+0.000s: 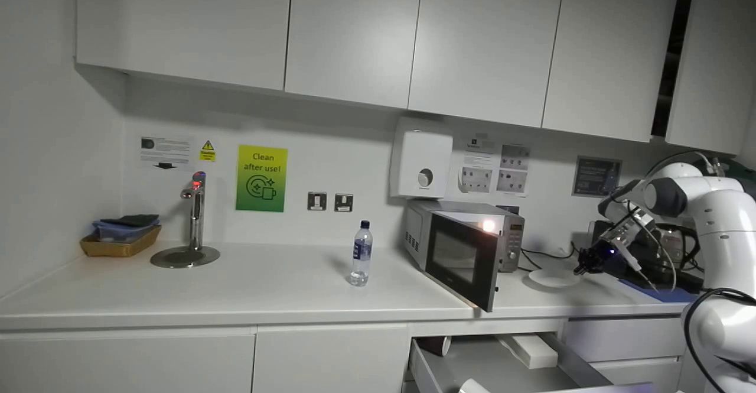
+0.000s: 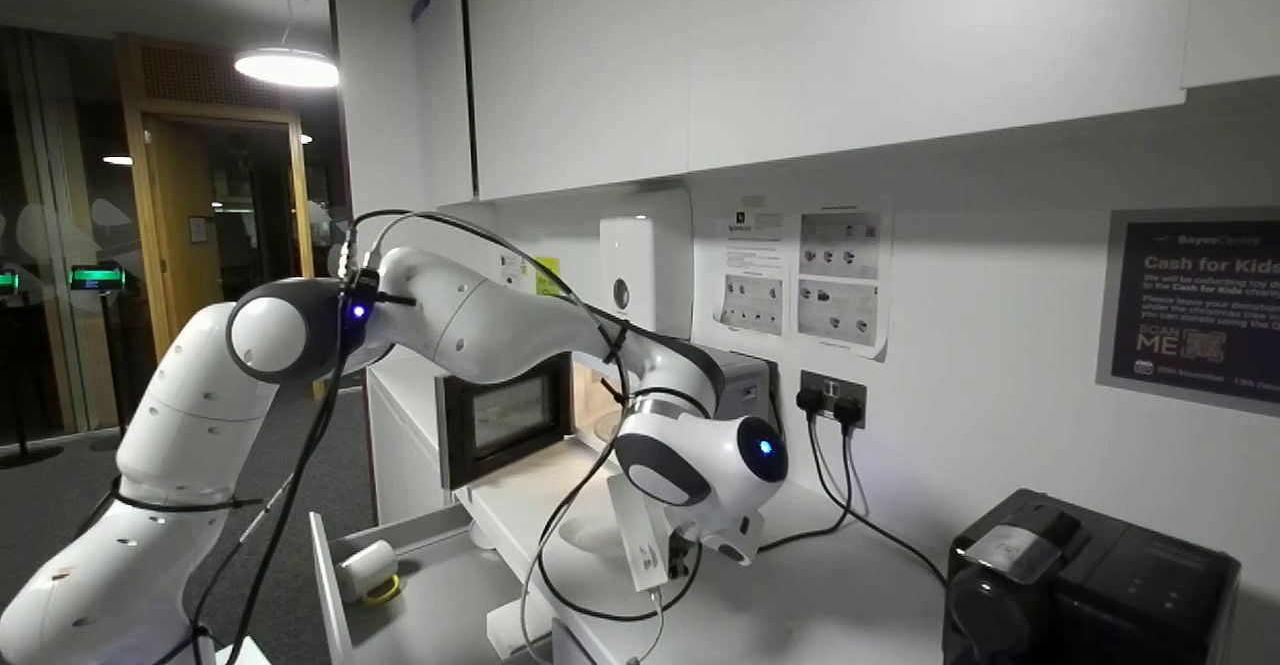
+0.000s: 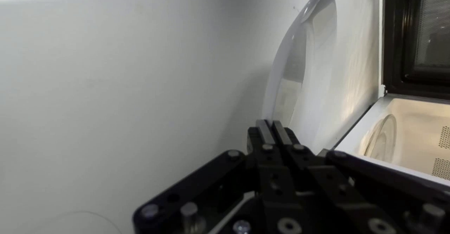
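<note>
Seen left to right in an exterior view, the bottle [image 1: 361, 257] stood upright on the counter [image 1: 266, 286], well apart from your gripper [image 1: 580, 268]. The microwave [image 1: 418, 230] came next, its door [image 1: 463, 257] open. The white plate [image 1: 552, 278] followed, between the microwave and your gripper. In the wrist view, you had the fingers [image 3: 265, 132] clenched, apparently on the plate's near rim; the plate extended ahead of their tips, in line with the seam between them. Being round, it offered no long axis. You could not tell whether its far edge touched the counter.
</note>
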Tool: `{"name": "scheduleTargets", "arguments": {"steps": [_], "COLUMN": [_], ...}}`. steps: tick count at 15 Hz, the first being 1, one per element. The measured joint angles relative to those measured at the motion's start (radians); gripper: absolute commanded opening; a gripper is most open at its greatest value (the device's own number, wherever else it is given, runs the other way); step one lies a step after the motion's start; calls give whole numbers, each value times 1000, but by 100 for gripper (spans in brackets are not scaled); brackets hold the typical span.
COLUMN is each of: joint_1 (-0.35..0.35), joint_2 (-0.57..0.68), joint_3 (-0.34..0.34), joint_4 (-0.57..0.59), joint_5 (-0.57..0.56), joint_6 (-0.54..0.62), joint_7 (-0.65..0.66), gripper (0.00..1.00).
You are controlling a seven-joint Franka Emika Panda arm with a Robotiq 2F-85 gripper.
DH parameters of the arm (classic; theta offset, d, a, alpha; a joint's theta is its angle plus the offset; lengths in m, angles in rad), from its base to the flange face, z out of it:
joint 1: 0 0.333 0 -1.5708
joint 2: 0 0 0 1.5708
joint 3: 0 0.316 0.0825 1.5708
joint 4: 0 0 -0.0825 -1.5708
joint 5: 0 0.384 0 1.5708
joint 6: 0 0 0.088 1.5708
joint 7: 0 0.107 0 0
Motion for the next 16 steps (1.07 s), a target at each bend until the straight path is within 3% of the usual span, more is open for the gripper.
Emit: {"name": "scheduleTargets", "arguments": {"steps": [16], "joint_1": [-45], "joint_2": [76], "joint_3": [31], "joint_4": [42], "joint_5": [77], "joint_6": [0], "joint_7": [-94], "gripper": [1]}}
